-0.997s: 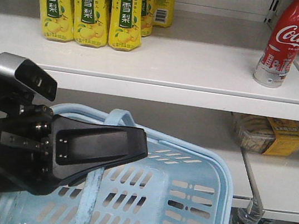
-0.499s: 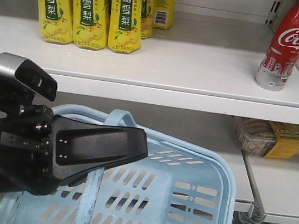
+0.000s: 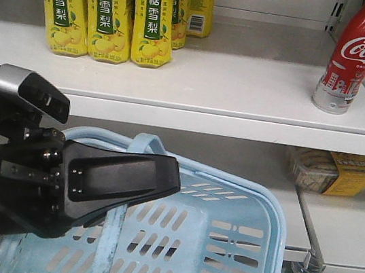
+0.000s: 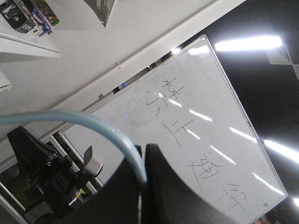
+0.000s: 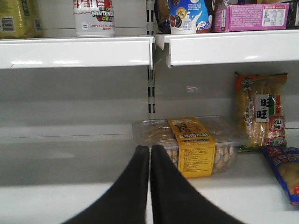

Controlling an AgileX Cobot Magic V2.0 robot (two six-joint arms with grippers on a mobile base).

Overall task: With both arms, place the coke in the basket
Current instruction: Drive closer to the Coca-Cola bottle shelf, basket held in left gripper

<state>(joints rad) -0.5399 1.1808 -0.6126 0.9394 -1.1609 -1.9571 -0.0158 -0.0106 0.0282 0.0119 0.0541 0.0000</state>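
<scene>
Shelving of white board (image 3: pixel 245 84) carries the slim red coke can with white Coca-Cola script and a silver base (image 3: pixel 349 55). It stands upright near the right end of the upper shelf, close to the front edge, well apart from the yellow drink packs with green labels (image 3: pixel 112 9) at the left end. Lower in the front view is the light blue slotted plastic basket (image 3: pixel 220 252), its rim slanting. The black left gripper (image 4: pixel 141 156), bearing a silver-grey camera bar (image 3: pixel 21 88), is clamped narrow on the basket's curved blue handle (image 4: pixel 70 119), which runs between its fingers. The black right gripper (image 5: pixel 150 150) has its fingers pressed together on nothing, facing a clear tub with a yellow label (image 5: pixel 191 144) on a lower shelf.
</scene>
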